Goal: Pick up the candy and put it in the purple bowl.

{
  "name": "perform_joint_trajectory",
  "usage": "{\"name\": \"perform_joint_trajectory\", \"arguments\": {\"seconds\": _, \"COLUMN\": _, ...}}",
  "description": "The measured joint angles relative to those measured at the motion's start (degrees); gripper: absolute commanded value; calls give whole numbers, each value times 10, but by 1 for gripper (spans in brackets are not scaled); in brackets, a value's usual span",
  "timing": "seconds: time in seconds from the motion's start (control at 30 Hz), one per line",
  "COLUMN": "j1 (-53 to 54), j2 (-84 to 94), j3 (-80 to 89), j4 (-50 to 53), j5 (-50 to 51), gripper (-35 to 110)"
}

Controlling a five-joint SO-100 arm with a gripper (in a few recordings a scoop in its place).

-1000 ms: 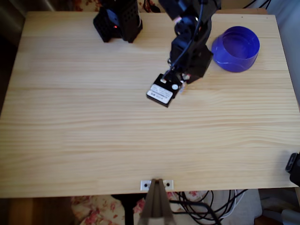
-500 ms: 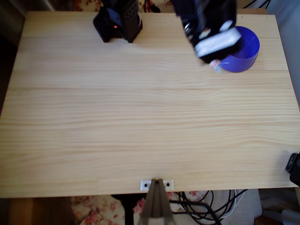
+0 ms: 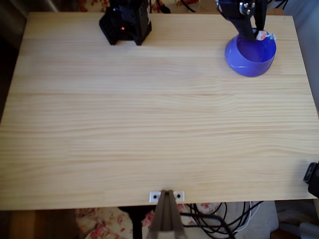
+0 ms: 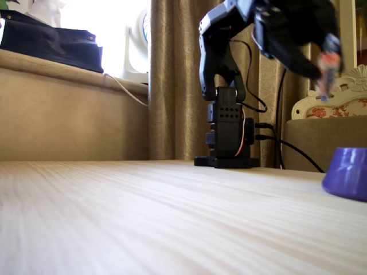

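The purple bowl (image 3: 250, 54) stands at the table's far right in the overhead view; in the fixed view the purple bowl (image 4: 348, 172) sits at the right edge. My black gripper (image 3: 260, 35) hangs over the bowl's far rim, shut on the candy (image 3: 263, 36), whose white and red wrapper pokes out to the right. In the fixed view the gripper (image 4: 324, 67) is blurred and well above the bowl, with the candy (image 4: 326, 64) pinched at its tip.
The arm's black base (image 3: 125, 22) stands at the table's far edge, left of the bowl. Cables (image 3: 219, 219) hang below the near edge beside a small metal bracket (image 3: 166, 196). A dark object (image 3: 312, 178) sits at the near right edge.
The gripper has swung from the table's middle up and to the right, carrying the candy, and now hangs over the bowl's far rim.
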Motion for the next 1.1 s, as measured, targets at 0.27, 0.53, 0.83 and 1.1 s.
{"name": "perform_joint_trajectory", "arguments": {"seconds": 0.27, "j1": -43, "j2": -134, "j3": -68, "j4": -62, "j5": -27, "gripper": -1}}
{"name": "perform_joint_trajectory", "arguments": {"seconds": 0.53, "j1": -47, "j2": -193, "j3": -134, "j4": -61, "j5": -25, "gripper": 5}}
{"name": "perform_joint_trajectory", "arguments": {"seconds": 0.83, "j1": -57, "j2": -193, "j3": -154, "j4": -22, "j5": -13, "gripper": 15}}
{"name": "perform_joint_trajectory", "arguments": {"seconds": 1.1, "j1": -49, "j2": -192, "j3": -155, "j4": -12, "j5": 0, "gripper": 0}}
